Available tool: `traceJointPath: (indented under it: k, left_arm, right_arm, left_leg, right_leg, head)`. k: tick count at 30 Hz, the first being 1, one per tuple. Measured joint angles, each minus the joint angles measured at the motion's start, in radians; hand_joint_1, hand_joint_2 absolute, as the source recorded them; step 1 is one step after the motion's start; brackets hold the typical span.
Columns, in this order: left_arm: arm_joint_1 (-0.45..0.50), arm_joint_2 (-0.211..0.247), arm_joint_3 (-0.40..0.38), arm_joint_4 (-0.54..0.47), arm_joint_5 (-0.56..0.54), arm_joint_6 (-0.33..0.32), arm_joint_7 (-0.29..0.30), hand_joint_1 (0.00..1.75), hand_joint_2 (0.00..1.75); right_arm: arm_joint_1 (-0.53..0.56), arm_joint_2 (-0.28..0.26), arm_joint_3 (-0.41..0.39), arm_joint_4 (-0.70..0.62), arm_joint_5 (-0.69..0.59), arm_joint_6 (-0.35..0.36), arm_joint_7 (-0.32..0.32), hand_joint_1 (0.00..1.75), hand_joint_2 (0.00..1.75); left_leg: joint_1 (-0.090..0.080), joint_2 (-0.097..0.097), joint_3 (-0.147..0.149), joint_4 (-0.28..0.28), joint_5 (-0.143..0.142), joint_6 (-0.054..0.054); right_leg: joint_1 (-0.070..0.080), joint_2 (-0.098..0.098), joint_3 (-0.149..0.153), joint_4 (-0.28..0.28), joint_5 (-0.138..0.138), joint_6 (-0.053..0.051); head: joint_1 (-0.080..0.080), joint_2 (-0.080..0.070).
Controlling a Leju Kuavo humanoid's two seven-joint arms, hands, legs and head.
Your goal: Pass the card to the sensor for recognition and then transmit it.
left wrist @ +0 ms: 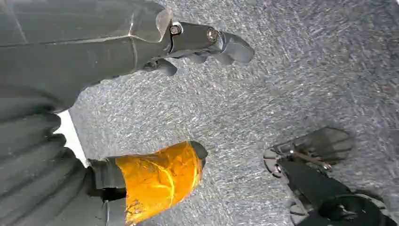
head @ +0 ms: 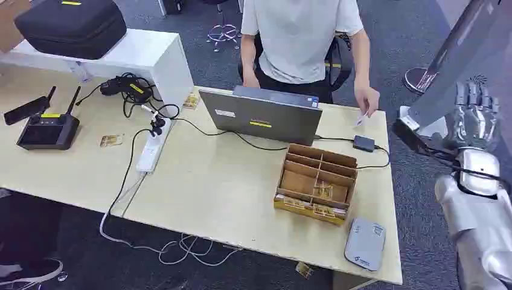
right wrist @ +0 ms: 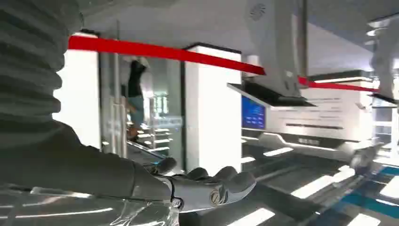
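Note:
A person's hand holds a small white card (head: 361,119) over the table's far right corner, just beyond a small dark sensor box (head: 364,143) on a cable. My right hand (head: 477,115) is raised off the table's right side, fingers up and apart, holding nothing; in the right wrist view the right hand (right wrist: 197,186) is also empty. My left hand (left wrist: 141,52) hangs over grey carpet, its orange-taped thumb (left wrist: 160,179) apart from the fingers, with nothing in it. A cardboard divider box (head: 316,181) holds several gold cards (head: 326,211).
An open laptop (head: 262,115) stands in front of the seated person. A grey rounded device (head: 365,243) lies at the near right corner. A power strip (head: 151,148), cables, a radio unit (head: 45,130) and loose cards (head: 111,140) lie at the left. One card (head: 304,270) is on the floor.

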Motion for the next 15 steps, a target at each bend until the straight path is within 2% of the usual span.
traceJointPath:
  k: [3,7,8,10,13,15]
  left_arm:
    - [-0.008,-0.006,-0.001,0.0,-0.02,0.028,-0.025,0.0,1.75]
    - [-0.017,-0.018,-0.014,0.0,-0.064,0.108,-0.128,0.0,1.75]
    - [-0.018,-0.019,-0.019,0.0,-0.07,0.114,-0.137,0.0,1.75]
    - [-0.019,-0.023,-0.025,0.0,-0.074,0.105,-0.139,0.0,1.75]
    - [-0.023,-0.026,-0.026,0.0,-0.049,0.038,-0.122,0.0,1.75]
    - [-0.024,-0.026,-0.026,0.001,-0.038,0.017,-0.113,0.0,1.75]
  right_arm:
    - [-0.033,0.046,0.056,-0.014,0.014,0.03,0.031,0.0,1.75]
    - [-0.059,0.081,0.119,-0.027,0.014,0.038,0.05,0.0,1.75]
    - [-0.063,0.084,0.127,-0.027,0.014,0.038,0.05,0.0,1.75]
    - [-0.067,0.093,0.139,-0.03,0.014,0.037,0.046,0.0,1.75]
    - [-0.07,0.105,0.159,-0.029,0.014,0.036,0.037,0.0,1.75]
    - [-0.074,0.112,0.169,-0.029,0.014,0.034,0.037,0.0,1.75]
  left_leg:
    - [0.0,0.0,0.0,0.0,0.0,0.0]
    - [0.001,-0.004,0.0,0.0,0.002,0.0]
    - [0.001,-0.006,-0.001,0.0,0.002,0.0]
    - [0.001,-0.005,-0.001,0.0,0.002,0.0]
    - [0.0,-0.004,-0.001,0.0,0.002,0.0]
    - [0.0,-0.003,-0.001,0.0,0.002,0.0]
  right_leg:
    - [0.0,0.0,0.0,0.0,0.0,0.0]
    - [0.0,-0.004,0.0,0.0,0.0,0.0]
    - [0.001,-0.006,0.0,0.0,0.0,0.0]
    - [0.001,-0.005,0.0,0.0,0.0,0.0]
    - [0.0,-0.004,0.0,0.0,0.0,0.0]
    - [0.0,-0.003,0.0,0.0,0.001,0.0]
  head:
    - [0.0,0.0]
    - [0.0,0.0]
    - [0.0,0.0]
    - [0.0,0.0]
    - [0.0,0.0]
    - [0.0,0.0]
